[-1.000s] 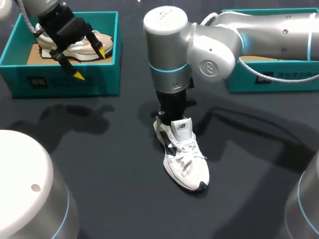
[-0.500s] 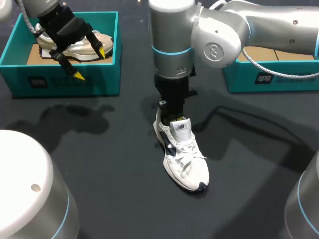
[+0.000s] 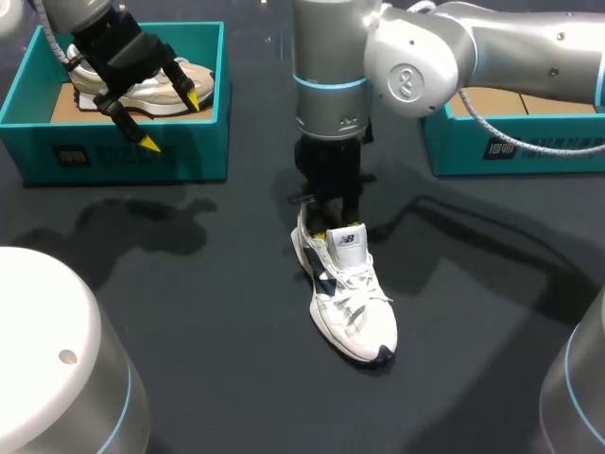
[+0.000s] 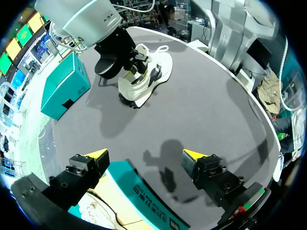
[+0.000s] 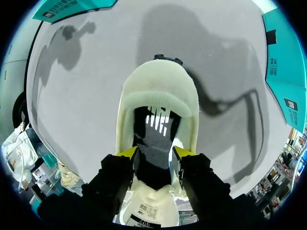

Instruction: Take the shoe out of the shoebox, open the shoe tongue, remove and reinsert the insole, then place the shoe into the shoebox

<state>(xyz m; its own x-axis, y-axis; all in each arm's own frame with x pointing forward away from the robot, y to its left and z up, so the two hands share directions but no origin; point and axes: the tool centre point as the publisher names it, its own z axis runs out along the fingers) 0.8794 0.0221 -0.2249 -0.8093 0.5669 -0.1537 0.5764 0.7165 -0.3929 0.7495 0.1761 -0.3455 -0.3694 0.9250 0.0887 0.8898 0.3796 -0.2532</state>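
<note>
A white shoe point(image 3: 352, 301) with dark trim lies on the dark table, toe toward the front. My right gripper point(image 3: 331, 223) hangs straight down over its heel opening. In the right wrist view its yellow fingertips point(image 5: 128, 152) stand apart just above the opening of the shoe point(image 5: 158, 91), with the dark insole point(image 5: 152, 143) showing between them and nothing gripped. My left gripper point(image 3: 172, 121) hovers open over the front wall of the left teal shoebox point(image 3: 123, 156). From the left wrist view the gripper point(image 4: 144, 155) is wide open above the box edge, and the shoe point(image 4: 151, 76) lies far ahead.
A beige shoe point(image 3: 161, 90) lies in the left shoebox. A second teal box point(image 3: 510, 142) stands at the back right, under my right arm. White robot bases point(image 3: 47, 359) fill the near corners.
My right gripper has lifted a little out of the shoe's opening and its fingers have parted from shut. The shoe and my left arm have not moved.
</note>
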